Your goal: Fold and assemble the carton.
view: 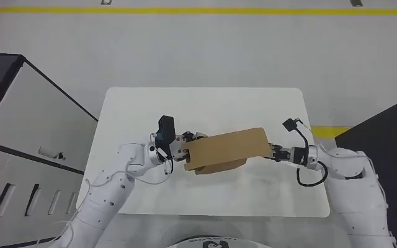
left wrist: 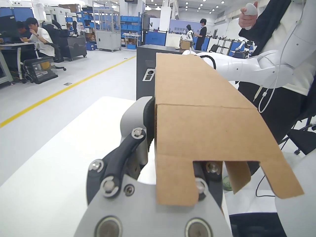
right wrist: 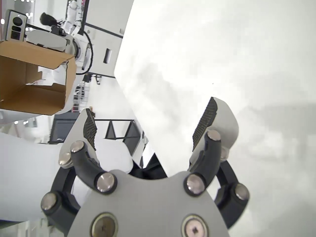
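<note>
Left arm: left gripper [view: 184,150] was over the middle of the white table [view: 260,105], clamped on the near end of the carton [view: 228,150]. In the left wrist view one finger [left wrist: 138,119] was pressed against the outside of a side wall. Its partner was hidden behind the cardboard, so I judged the wall to be pinched between the two. Gripping at the very end probably anchors the box while leaving the rest of it free to be worked.

Carton: brown, already opened into a long tube and lying roughly crosswise between the two arms. It was held well above the table. The end flaps [left wrist: 172,181] at the held end stuck out unfolded. The far end [right wrist: 37,85] also gaped open, so neither end was closed yet.

Right arm: right gripper [right wrist: 151,109] sat just beside the carton's far end, fingers spread wide with nothing between them. Contact with the cardboard could not be told from the top view. Judgement: it was placed there to work the far flaps against the left arm's hold.

Risk: the single-wall pinch could let the tube twist or collapse when pushed.
</note>
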Controlling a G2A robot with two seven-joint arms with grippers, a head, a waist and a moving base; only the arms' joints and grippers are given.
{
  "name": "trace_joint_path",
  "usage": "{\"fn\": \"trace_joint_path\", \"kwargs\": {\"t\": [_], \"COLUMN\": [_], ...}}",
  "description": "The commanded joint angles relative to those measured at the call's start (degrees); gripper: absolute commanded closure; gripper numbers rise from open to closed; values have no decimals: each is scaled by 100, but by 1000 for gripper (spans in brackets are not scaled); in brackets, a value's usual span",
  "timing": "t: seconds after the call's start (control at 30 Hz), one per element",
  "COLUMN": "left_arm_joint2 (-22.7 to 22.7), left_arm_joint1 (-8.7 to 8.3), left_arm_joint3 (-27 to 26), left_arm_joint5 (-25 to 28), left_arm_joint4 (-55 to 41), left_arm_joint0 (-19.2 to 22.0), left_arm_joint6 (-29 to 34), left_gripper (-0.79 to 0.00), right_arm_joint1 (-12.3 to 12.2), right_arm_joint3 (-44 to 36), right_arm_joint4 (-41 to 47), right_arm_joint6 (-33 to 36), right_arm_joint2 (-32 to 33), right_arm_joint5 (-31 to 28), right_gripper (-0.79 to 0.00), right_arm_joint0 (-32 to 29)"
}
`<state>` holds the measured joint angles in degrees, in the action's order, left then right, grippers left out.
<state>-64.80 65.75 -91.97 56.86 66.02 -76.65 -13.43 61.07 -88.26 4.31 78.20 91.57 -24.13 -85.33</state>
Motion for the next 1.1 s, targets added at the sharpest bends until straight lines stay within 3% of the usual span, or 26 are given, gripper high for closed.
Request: {"fn": "trace_joint_path", "kwargs": {"t": [0.0,0.17,0.37,1.07], "left_arm_joint2": [47,221,376,510], "left_arm_joint1": [8,29,44,40], "left_arm_joint3": [21,124,258,302], "left_arm_joint5": [60,114,114,-37], "left_arm_joint4": [-153,-424,-730,-32], "left_arm_joint0": [47,183,317,332], "left_arm_joint6": [3,116,233,-325], "left_gripper": [0,0,0,0], "right_arm_joint1": [-15,-73,-144,-192], "right_arm_joint3": [189,589,945,750], "right_arm_joint4": [513,1204,1655,2251], "right_arm_joint6": [384,949,980,980], "right_arm_joint2": [-133,-428,-938,-1404], "right_arm_joint5": [189,754,954,1091], "right_gripper": [-785,-785,-785,-785], "right_arm_joint0": [154,497,798,798]}}
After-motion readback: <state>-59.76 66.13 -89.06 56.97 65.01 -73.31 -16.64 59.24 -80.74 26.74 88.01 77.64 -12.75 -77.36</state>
